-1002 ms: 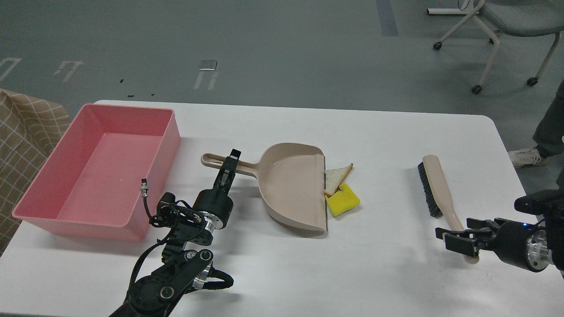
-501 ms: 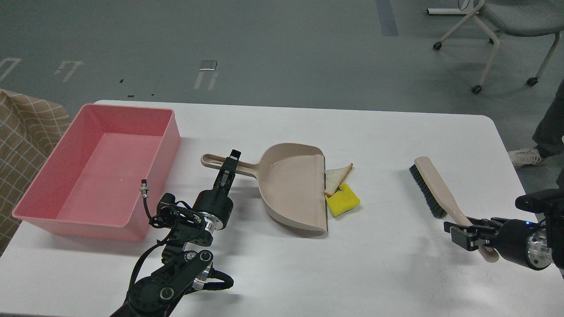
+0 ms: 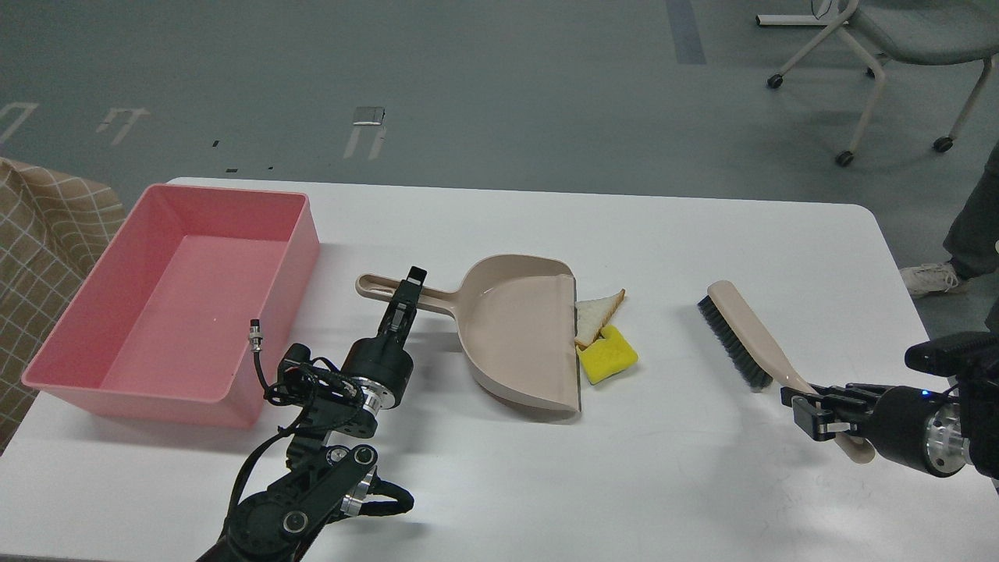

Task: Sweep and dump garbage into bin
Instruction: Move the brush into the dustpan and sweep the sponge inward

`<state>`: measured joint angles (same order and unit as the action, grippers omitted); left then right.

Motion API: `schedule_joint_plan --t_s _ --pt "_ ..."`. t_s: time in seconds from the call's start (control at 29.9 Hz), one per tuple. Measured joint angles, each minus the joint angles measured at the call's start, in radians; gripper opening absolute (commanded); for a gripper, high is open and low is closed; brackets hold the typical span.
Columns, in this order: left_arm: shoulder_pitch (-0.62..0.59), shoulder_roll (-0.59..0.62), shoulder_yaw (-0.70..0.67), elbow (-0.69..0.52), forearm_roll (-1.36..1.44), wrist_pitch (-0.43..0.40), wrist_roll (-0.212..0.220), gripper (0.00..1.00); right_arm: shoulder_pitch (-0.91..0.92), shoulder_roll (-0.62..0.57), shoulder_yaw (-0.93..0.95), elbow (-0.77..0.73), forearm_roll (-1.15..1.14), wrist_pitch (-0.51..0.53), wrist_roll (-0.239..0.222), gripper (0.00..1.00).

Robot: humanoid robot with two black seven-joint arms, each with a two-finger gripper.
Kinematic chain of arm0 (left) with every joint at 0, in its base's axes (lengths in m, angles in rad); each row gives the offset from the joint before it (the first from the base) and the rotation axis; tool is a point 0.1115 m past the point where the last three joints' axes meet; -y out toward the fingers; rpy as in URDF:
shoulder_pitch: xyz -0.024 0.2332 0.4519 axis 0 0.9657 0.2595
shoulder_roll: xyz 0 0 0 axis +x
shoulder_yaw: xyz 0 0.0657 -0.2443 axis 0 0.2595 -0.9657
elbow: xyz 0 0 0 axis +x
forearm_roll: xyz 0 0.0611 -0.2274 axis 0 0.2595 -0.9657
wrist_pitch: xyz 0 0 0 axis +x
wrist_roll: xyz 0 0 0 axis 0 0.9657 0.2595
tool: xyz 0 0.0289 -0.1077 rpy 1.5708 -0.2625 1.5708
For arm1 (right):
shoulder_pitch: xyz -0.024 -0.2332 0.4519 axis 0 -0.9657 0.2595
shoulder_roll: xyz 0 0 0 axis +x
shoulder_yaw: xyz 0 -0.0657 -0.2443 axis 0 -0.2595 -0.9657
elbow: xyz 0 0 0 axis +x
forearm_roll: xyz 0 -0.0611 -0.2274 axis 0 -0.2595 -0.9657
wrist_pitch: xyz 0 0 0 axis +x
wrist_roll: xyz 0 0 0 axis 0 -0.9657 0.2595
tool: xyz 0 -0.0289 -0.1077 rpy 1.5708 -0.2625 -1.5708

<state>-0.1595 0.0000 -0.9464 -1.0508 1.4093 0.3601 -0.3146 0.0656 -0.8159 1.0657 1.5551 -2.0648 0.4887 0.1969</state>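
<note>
The garbage lies mid-table: a triangular white bread slice (image 3: 597,314) touching the lip of the beige dustpan (image 3: 519,339), and a yellow sponge block (image 3: 607,357) just in front of it. The pink bin (image 3: 101,382) stands at the far left and holds nothing. My left gripper (image 3: 407,290) is shut on the dustpan's handle. My right gripper (image 3: 812,406) is shut on the handle of the beige brush (image 3: 741,339), whose black bristles face left, toward the garbage, a good gap away.
The white table (image 3: 702,484) has its front and right edges close to my right arm. A wheeled chair (image 3: 897,47) and a person's leg and shoe (image 3: 933,277) are beyond the table on the right. Checked cloth (image 3: 39,226) lies left of the bin.
My right gripper has closed on the brush handle and swung the brush head left, toward the garbage. The left gripper, dustpan and garbage have not moved.
</note>
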Motion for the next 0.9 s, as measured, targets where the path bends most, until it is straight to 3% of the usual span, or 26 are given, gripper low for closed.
schedule_joint_plan --t_s 0.4,0.9 --pt "-0.002 0.000 0.001 0.000 0.000 0.000 0.000 0.21 0.004 0.018 0.015 -0.004 0.009 0.000 -0.006 0.05" --pt "-0.002 0.000 0.000 -0.007 0.000 0.000 0.000 0.21 0.022 0.150 0.006 0.005 0.011 0.000 -0.080 0.05"
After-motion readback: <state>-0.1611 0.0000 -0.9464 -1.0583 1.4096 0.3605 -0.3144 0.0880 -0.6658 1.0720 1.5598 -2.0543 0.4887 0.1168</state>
